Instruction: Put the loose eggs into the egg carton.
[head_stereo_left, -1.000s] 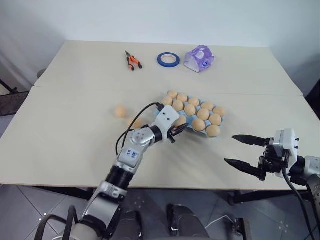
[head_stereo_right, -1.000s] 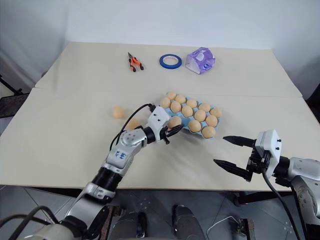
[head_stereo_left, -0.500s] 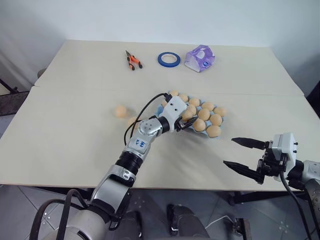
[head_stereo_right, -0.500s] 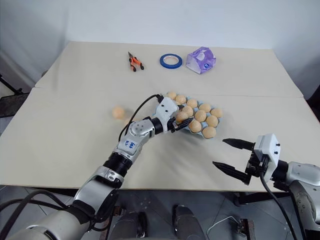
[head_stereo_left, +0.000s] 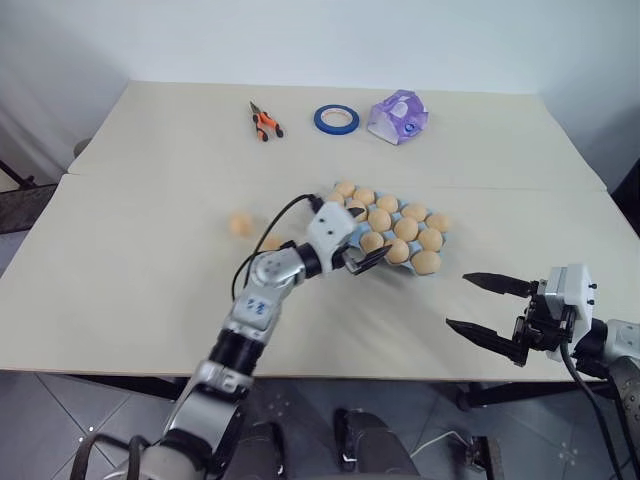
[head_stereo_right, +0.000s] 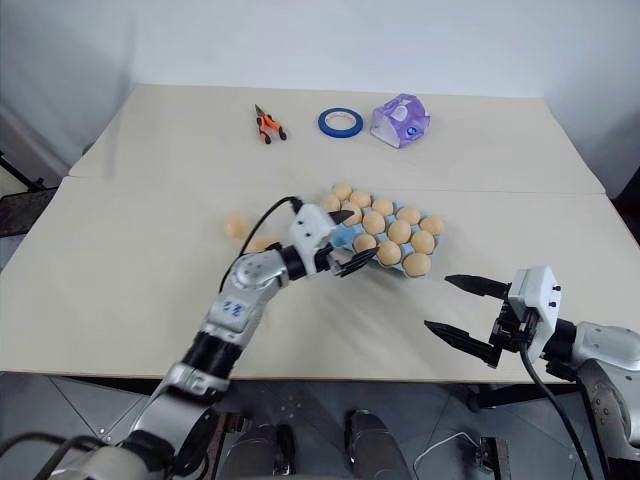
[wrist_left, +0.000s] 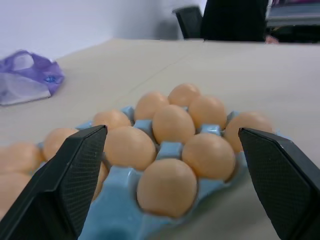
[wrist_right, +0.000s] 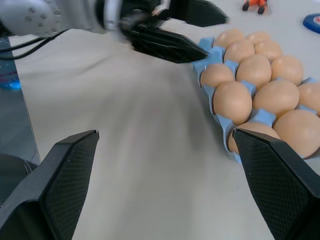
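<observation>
We are holding the left claw wide and empty at the near-left corner of the egg carton, with one finger on each side of that corner. In the left wrist view the carton is lying directly ahead of the claw, most of its cups full of eggs, and no egg is sitting between the fingers. The right claw is also standing wide and empty, hanging well to the right of the carton, near the front edge of the surface.

Two loose eggs are waiting behind and to the left of the left claw. One loose egg is lying free, well apart from the claw. The other egg is lying just beside the left forearm and partly hidden by it.

We are judging that the next step is to bring the left claw back to these eggs. The danger is coming from the arm itself: if the forearm is swinging low, it can knock the near egg and send it rolling over the surface. The fingers are also very close to the carton corner, so a careless pull can push the carton or disturb the eggs in the front cups. The smooth round shell can slip out if the claw is closing off the centre.
</observation>
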